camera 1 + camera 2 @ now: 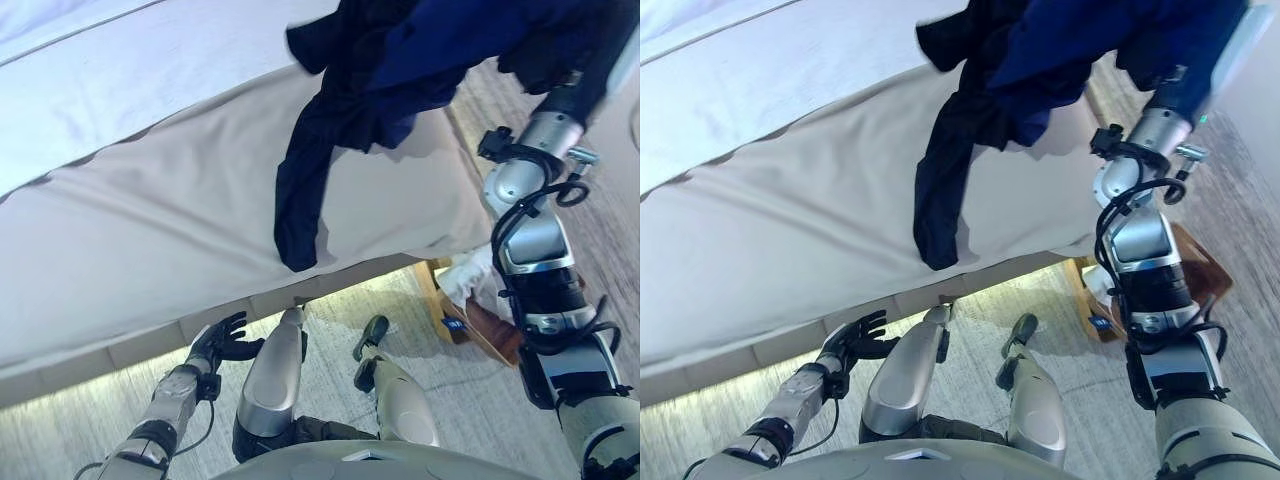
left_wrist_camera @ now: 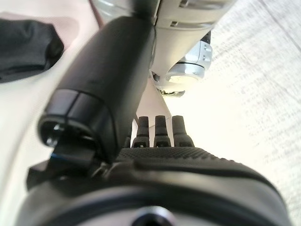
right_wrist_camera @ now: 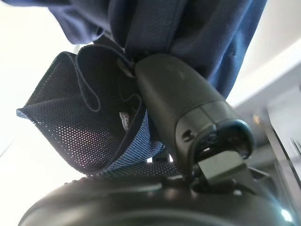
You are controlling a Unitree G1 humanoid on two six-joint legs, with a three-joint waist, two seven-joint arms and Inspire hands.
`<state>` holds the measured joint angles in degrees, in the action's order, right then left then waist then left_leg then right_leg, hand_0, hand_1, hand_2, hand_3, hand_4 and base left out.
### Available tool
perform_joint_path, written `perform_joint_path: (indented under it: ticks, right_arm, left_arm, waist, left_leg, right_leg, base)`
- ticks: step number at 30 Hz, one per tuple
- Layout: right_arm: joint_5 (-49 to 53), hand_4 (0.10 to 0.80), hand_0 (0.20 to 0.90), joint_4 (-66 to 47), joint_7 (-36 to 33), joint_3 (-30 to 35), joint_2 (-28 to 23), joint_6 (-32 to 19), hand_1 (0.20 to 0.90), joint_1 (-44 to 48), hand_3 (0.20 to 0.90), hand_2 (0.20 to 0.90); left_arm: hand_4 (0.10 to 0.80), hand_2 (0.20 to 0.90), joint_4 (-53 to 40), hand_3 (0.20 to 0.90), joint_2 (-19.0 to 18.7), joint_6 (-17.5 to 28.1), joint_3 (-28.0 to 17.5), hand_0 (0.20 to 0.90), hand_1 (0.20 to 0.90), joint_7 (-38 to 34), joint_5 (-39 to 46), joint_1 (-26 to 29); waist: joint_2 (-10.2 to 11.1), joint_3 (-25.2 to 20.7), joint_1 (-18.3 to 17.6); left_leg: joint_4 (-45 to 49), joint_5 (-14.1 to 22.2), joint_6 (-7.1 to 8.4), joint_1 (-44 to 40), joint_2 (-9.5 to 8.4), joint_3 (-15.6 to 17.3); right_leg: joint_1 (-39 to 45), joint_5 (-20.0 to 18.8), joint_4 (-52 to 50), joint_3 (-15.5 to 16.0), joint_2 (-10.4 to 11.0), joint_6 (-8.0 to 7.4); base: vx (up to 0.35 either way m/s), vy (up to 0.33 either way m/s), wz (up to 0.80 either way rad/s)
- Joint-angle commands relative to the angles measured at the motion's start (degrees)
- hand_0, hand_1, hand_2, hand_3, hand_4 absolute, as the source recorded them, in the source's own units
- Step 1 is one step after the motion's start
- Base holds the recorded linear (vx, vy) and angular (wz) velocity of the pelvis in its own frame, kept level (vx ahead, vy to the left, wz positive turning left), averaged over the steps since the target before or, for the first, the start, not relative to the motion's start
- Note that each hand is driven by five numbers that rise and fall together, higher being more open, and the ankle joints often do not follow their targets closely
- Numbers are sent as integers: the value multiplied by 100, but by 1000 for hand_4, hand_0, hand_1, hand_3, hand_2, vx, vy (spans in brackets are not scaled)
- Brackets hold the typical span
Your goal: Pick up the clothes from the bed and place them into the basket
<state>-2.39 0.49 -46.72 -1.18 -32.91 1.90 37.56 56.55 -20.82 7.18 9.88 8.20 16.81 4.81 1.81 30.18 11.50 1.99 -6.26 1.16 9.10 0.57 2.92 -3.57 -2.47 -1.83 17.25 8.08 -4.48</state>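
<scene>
Clothes — dark blue, clenched in the right hand at one o'clock — dangle over the bed; left hand at seven o'clock, fingers released.

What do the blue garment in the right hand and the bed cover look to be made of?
Blue garment: looks like synthetic sports mesh, matte, with fine perforations letting light through, pinched in the right hand. Bed cover: smooth beige woven fabric, probably cotton, stretched flat with faint creases.
</scene>
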Motion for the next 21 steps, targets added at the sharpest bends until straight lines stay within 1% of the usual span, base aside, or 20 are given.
perform_joint_path:
  ticks: [1, 2, 5, 6, 8, 11, 13, 16, 17, 21]
  right_arm:
    - [-68, 100, 300, -816, 111, 319, -758, -651, 300, -197, 200, 300]
    - [193, 100, 300, -816, 313, 311, -805, -667, 300, -255, 200, 300]
    - [1030, 100, 300, -662, 1309, 172, -824, -611, 300, -455, 200, 300]
    - [1175, 100, 300, -607, 1657, 86, -796, -580, 300, -499, 200, 300]
    - [1401, 100, 300, -476, 2581, -123, -738, -511, 300, -529, 200, 300]
    - [1738, 100, 300, -427, 3618, -563, -749, -510, 300, -266, 200, 300]
    - [1954, 100, 300, -361, 3916, -843, -703, -557, 300, 69, 200, 300]
    - [2175, 100, 300, -168, 3982, -1116, -584, -510, 300, 577, 200, 300]
    - [2419, 100, 300, -87, 3979, -1207, -518, -406, 300, 825, 200, 300]
    - [2876, 100, 300, 35, 4004, -1521, -224, -105, 300, 1445, 200, 300]
  left_arm:
    - [800, 900, 216, 900, 119, -115, 185, 900, 900, 92, -342, -462]
    - [800, 900, 219, 900, 127, -144, 190, 900, 900, 103, -369, -456]
    - [800, 900, 170, 900, 171, -261, 219, 900, 900, 129, -384, -448]
    - [800, 900, 157, 900, 186, -277, 251, 900, 900, 138, -373, -455]
    - [800, 900, 115, 900, 223, -327, 301, 900, 900, 153, -387, -473]
    - [800, 900, 201, 900, 229, -379, 382, 900, 900, 136, -431, -497]
    - [800, 900, 327, 900, 187, -450, 386, 900, 900, 115, -469, -471]
    - [800, 900, 500, 900, 116, -502, 402, 900, 900, 89, -571, -490]
    - [800, 900, 601, 900, 85, -495, 387, 900, 900, 76, -644, -522]
    - [800, 900, 841, 900, -44, -515, 290, 900, 900, 113, -748, -582]
  waist:
    - [54, -1400, -255]
    - [76, -1468, -276]
    - [154, -1681, -314]
    - [175, -1741, -311]
    - [228, -1845, -285]
    - [343, -1916, -159]
    - [445, -1938, -59]
    - [549, -1952, 119]
    - [587, -1971, 211]
    - [651, -2047, 451]
  left_leg:
    - [-19, 986, -312, -436, -73, 61]
    - [14, 1021, -307, -479, -73, 77]
    - [123, 1112, -270, -603, -70, 107]
    - [141, 1127, -251, -645, -64, 115]
    - [139, 1110, -219, -690, -61, 107]
    - [124, 1079, -148, -738, -47, 62]
    - [101, 1038, -106, -731, -40, 10]
    - [23, 963, -50, -731, -30, -80]
    - [-17, 939, -30, -747, -33, -132]
    - [-100, 850, 20, -776, -47, -304]
  right_leg:
    - [134, 588, -434, -3, -132, -64]
    - [177, 594, -413, -17, -143, -50]
    - [341, 593, -304, -53, -177, -5]
    - [402, 588, -255, -59, -192, 8]
    - [495, 549, -138, -34, -218, 36]
    - [654, 487, 56, 57, -260, 55]
    - [715, 432, 182, 131, -290, 68]
    - [810, 376, 331, 279, -326, 77]
    - [856, 373, 369, 353, -337, 81]
    - [975, 436, 383, 543, -362, 135]
  base:
    - [59, -102, -36]
    - [78, -105, -28]
    - [85, -67, -28]
    - [82, -41, -22]
    - [61, -32, -6]
    - [38, -35, 0]
    - [4, -46, 13]
    - [-7, -30, 20]
    - [10, 10, 18]
    - [28, 37, 29]
